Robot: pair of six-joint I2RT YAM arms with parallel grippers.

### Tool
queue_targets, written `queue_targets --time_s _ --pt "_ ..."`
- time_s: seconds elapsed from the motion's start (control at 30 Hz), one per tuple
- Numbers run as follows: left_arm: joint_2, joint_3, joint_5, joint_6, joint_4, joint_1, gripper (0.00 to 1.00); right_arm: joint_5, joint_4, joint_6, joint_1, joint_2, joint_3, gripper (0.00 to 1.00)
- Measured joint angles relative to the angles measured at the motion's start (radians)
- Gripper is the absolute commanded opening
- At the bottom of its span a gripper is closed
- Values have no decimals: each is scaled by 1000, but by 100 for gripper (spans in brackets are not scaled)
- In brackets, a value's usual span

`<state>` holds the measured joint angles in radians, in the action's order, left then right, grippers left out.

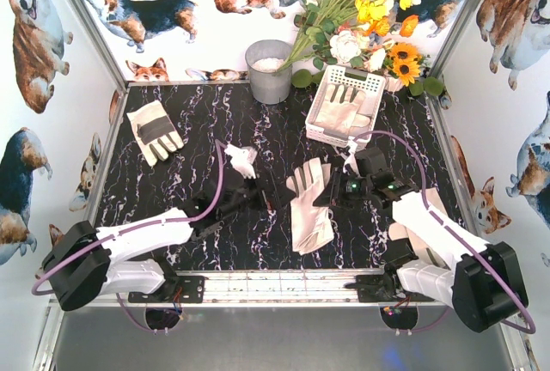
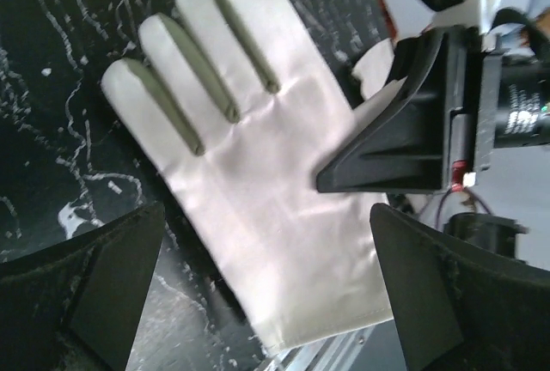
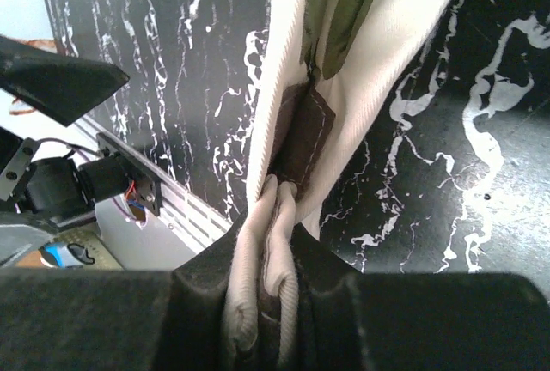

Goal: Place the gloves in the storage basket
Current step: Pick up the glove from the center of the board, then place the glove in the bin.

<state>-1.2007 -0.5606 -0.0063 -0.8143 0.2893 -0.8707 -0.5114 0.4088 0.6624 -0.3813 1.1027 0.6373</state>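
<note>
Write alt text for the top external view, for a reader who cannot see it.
The right gripper pinches the edge of a cream glove at mid-table, with the left gripper open just beside it. On the black marbled table, a second glove lies in the white basket at back right, a third glove at back left.

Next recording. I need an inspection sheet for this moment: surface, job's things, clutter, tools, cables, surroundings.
Surface: black marbled tabletop with white veining.
Job's things: storage basket at rear right, holding gloves, count unclear; left-rear glove lying flat; centre glove between the arms.
Clutter: grey bucket at the back edge.
Tools: left tool open over the centre glove; right tool shut on the centre glove's edge.
Cables: purple cables loop above both arms.
Surroundings: corgi-print walls; flowers at rear right.
</note>
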Motion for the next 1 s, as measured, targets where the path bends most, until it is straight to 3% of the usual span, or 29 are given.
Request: queue_targets --time_s 0.33,0.73,0.87,1.0 --pt "-27 21 179 -91 188 163 100 -88 -24 -40 2 -89 113 0" --pt "-19 -53 431 -130 327 209 99 -199 -220 29 4 -204 207 0" --pt "-14 -57 499 -163 426 209 73 -233 -271 66 4 -205 207 0" --pt "24 -56 489 -149 423 211 45 -217 -274 60 4 -207 207 0"
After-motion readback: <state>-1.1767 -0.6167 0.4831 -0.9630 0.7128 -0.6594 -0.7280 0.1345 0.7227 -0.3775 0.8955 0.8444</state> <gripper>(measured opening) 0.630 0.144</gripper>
